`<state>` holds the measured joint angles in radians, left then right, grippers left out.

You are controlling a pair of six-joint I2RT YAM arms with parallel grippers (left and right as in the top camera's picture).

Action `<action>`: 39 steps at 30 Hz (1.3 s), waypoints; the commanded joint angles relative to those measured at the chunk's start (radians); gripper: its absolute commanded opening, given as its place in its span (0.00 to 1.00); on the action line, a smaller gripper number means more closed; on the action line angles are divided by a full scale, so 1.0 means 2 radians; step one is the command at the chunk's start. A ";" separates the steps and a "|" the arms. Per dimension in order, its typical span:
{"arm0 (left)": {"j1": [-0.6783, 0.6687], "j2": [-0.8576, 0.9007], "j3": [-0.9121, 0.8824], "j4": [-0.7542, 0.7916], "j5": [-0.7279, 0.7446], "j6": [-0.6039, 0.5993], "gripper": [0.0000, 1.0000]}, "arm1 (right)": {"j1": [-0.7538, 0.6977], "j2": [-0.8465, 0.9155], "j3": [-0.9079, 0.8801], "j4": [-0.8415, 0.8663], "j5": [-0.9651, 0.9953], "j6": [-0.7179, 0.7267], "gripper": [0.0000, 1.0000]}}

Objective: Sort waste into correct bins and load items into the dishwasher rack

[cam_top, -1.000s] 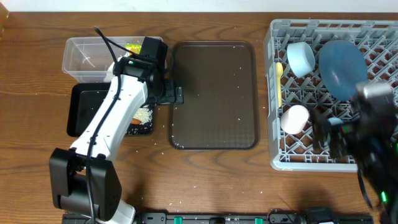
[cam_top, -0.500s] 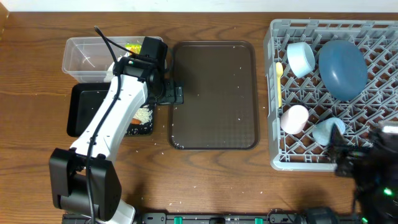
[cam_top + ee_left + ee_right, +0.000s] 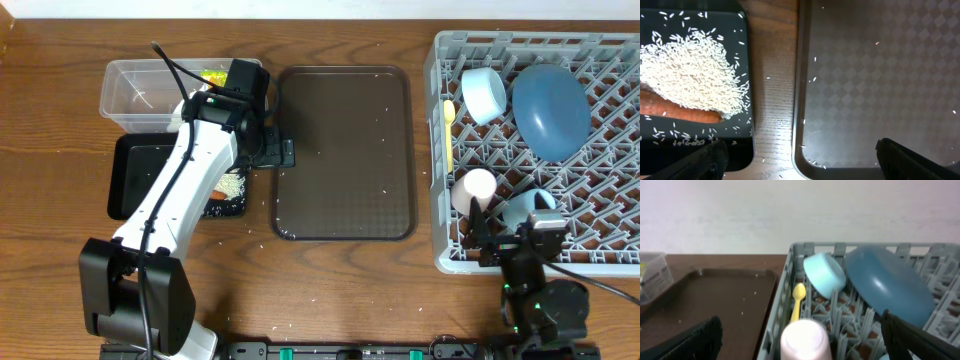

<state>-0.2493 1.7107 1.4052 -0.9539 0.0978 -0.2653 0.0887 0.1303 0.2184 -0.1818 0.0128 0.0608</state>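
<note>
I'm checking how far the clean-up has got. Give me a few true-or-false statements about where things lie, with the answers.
1. The dark blue plate is in the dishwasher rack. True.
2. The rice lies in the rack. False: it is piled in the black tray.
3. The light blue bowl sits in the black tray. False: it is in the rack, next to the plate.
4. The pale yellow spoon is in the rack. True.

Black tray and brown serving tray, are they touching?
Apart. The left wrist view shows a strip of wooden table between the black tray and the brown serving tray.
</note>
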 commanded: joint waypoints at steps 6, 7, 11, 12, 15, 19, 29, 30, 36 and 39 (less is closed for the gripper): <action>0.002 -0.010 0.011 -0.001 -0.006 0.001 0.97 | -0.004 -0.060 -0.089 0.038 -0.020 0.006 0.99; 0.002 -0.010 0.011 -0.001 -0.006 0.001 0.97 | -0.005 -0.063 -0.098 0.044 -0.021 0.006 0.99; 0.002 -0.010 0.011 -0.001 -0.006 0.001 0.97 | -0.005 -0.063 -0.107 0.056 -0.024 0.006 0.99; 0.002 -0.010 0.011 -0.001 -0.006 0.001 0.97 | -0.005 -0.063 -0.107 0.056 -0.024 0.006 0.99; 0.002 -0.010 0.011 -0.001 -0.006 0.001 0.97 | -0.005 -0.063 -0.107 0.056 -0.024 0.006 0.99; 0.002 -0.010 0.011 -0.001 -0.006 0.001 0.97 | -0.005 -0.063 -0.107 0.056 -0.023 0.006 0.99; 0.002 -0.010 0.011 -0.001 -0.006 0.001 0.97 | -0.005 -0.062 -0.107 0.056 -0.023 0.006 0.99; 0.002 -0.010 0.011 -0.001 -0.006 0.001 0.97 | -0.005 -0.062 -0.107 0.056 -0.023 0.006 0.99; 0.002 -0.010 0.011 -0.001 -0.006 0.001 0.97 | -0.005 -0.062 -0.107 0.056 -0.023 0.006 0.99; 0.002 -0.010 0.011 -0.014 -0.010 0.001 0.97 | -0.005 -0.062 -0.107 0.056 -0.023 0.006 0.99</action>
<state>-0.2493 1.7107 1.4052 -0.9699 0.0971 -0.2653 0.0879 0.0128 0.0101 -0.0708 -0.0273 0.0608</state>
